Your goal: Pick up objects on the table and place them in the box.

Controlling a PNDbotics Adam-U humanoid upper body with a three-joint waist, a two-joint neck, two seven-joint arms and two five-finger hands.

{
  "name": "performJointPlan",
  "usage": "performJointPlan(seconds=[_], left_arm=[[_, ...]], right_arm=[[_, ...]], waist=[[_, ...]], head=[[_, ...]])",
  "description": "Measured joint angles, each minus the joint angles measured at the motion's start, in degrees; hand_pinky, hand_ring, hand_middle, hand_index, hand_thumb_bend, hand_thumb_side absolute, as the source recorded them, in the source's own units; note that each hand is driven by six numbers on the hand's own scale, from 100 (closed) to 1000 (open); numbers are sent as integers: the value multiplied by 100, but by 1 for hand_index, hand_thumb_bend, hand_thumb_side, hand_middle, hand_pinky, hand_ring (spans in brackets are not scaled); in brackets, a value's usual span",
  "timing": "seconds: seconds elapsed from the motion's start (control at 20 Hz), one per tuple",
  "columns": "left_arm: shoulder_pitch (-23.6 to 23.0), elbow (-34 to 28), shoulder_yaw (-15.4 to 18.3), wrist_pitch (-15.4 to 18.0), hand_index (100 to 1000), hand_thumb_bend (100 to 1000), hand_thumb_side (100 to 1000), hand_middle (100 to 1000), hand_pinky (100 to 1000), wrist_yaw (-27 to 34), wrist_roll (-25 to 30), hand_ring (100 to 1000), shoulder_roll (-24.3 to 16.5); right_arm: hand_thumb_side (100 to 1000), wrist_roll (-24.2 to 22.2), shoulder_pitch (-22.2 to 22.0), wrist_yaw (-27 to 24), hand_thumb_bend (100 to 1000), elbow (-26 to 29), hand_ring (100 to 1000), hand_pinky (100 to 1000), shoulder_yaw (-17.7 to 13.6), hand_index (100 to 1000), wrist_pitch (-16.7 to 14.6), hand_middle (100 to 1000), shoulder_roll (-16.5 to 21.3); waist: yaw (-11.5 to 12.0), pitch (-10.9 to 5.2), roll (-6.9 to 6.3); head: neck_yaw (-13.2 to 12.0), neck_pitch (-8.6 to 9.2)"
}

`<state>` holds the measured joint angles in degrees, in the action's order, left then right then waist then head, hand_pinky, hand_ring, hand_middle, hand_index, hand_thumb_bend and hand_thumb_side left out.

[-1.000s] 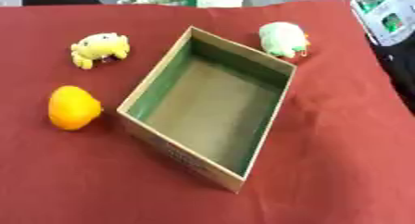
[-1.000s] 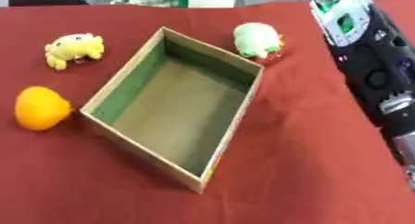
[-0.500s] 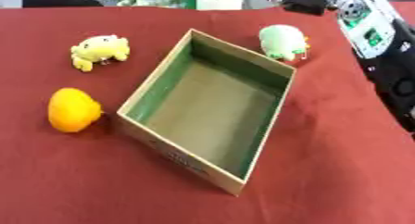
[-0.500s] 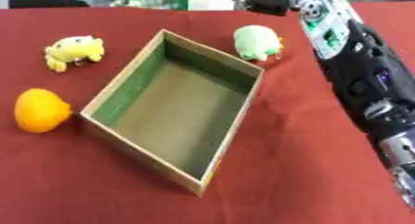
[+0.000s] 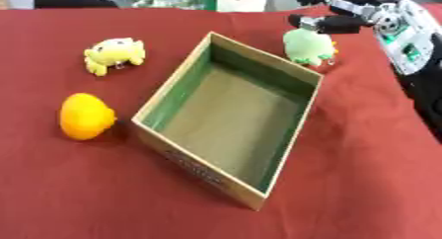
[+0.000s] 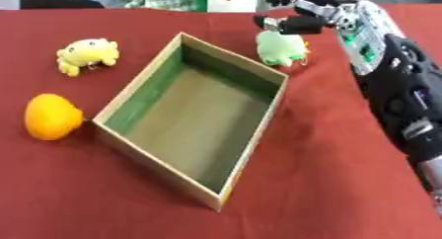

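1. Since the earlier frames, right hand [image 6: 298,13] has come down from above and now sits over the green toy [image 6: 279,48], just beyond the box's [image 5: 226,182] far right corner. Nothing else has shifted.
2. Hand state: fingers stretched out nearly level above the toy's top, fingertips not yet touching it. Can't confirm a closed grasp; toy sits on the tabletop [image 5: 362,183], not lifted. Reads as spread fingers, pre-grasp.
3. Left hand: not visible in either view.
4. Step in hand, my read: reach/approach on the first pick. Box is empty, so the task has barely started.
5. Next move calls for: lower a bit, close fingers round the toy's body, lift clear of the box wall, carry toward the box middle, release.
6. Green toy: soft, rounded plush, pale green with a small orange bit on its side. Should squash under the grip.
7. Box: open cardboard, tan outside and on the floor, green inner walls, straight thin walls, set askew.
8. Left of box: yellow plush [image 5: 112,54] near the far corner, lumpy with short limbs; orange [image 5: 86,116] near the near-left corner, smooth, rounded.
9. Tabletop: red cloth, matte.
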<state>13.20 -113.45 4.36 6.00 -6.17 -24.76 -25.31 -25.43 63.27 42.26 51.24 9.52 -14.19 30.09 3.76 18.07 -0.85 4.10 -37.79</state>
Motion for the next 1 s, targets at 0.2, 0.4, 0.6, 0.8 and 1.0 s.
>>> performJointPlan(seconds=[0.2,0.4,0.6,0.8,1.0], left_arm=[[-1,0,0,-2,758,100,543,721,564,0,-2,550,0],[-4,0,0,-8,758,100,544,721,564,0,-6,550,0],[-4,0,0,-14,758,100,545,721,564,1,-2,550,0],[-4,0,0,-22,758,100,544,722,565,3,5,551,0],[-4,0,0,-22,758,100,545,722,565,7,7,551,1]], right_arm=[[916,-207,-32,-137,799,37,944,954,-19,1000,-46,868,45],[688,-516,-77,-432,916,95,955,960,-36,1000,-242,899,72],[525,-858,-102,-752,900,105,960,970,-72,1000,-472,931,202],[486,-1153,-161,-902,864,161,954,969,-172,1000,-583,932,322],[523,-1126,-178,-876,825,218,946,962,-265,1000,-538,922,354]], waist=[[-21,0,-6],[-22,0,-4],[-29,0,17],[-39,17,18],[-29,33,13]], head=[[5,0],[45,-1],[93,-1],[103,-1],[110,0]])
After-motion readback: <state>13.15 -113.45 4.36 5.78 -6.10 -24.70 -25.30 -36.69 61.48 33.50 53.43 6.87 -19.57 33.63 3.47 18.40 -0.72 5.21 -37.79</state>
